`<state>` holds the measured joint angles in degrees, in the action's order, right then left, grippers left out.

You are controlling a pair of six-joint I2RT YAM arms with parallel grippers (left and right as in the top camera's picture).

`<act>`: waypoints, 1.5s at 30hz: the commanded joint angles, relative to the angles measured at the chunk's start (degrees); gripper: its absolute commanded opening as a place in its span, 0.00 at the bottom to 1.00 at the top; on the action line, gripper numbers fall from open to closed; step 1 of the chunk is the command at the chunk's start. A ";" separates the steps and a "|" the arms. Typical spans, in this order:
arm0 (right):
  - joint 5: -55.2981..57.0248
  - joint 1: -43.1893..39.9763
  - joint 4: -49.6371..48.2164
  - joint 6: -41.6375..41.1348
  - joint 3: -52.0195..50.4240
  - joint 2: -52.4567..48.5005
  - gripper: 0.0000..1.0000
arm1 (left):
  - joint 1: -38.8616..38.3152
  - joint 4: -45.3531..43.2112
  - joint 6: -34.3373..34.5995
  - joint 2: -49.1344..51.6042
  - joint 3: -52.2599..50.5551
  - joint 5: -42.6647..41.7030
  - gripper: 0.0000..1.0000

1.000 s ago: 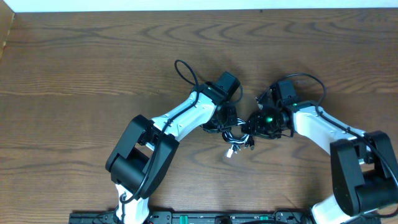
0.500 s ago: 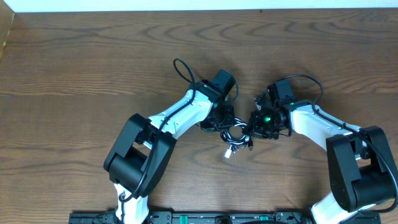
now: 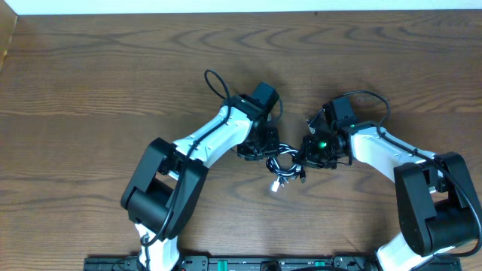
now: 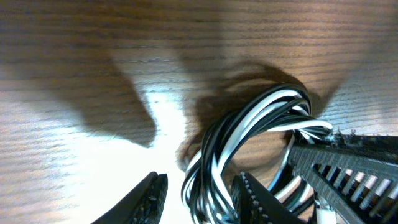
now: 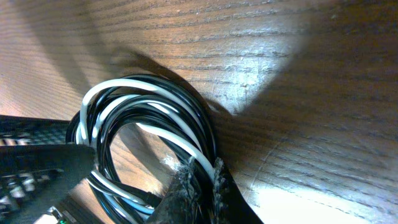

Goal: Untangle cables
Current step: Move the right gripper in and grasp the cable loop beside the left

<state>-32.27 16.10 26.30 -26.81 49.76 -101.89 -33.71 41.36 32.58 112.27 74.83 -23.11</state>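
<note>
Two seemingly limp, light cables [image 3: 284, 167] coiled on the desk [image 3: 113, 60]: right hand [image 5: 196, 186] pinches them, left hand [image 4: 198, 190] open astride, the coiled strands the likeliest holds.

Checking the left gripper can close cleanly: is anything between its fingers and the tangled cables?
Nothing visible does. The left gripper is open, with strands of the cables between its fingers. The right gripper holds the same bundle from the opposite side, outside that gap.

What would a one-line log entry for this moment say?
cables: tangled coil on table | left gripper: open around coil | right gripper: shut on coil
</note>
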 commanded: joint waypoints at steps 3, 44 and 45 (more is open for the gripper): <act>3.23 0.09 0.04 -0.81 -0.04 -1.42 0.01 | 0.28 1.01 -0.61 -1.97 0.33 -2.69 0.32; 3.21 0.09 0.24 -0.81 -0.04 -1.42 0.01 | 0.09 -4.26 3.76 -1.55 -0.83 -9.92 0.29; 3.21 0.09 0.24 -0.81 -0.04 -1.42 0.01 | -0.07 -4.35 3.76 -1.55 -0.83 -9.90 0.29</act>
<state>-32.05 16.03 26.35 -26.89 49.76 -101.89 -33.41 37.52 36.18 111.63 74.37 -29.67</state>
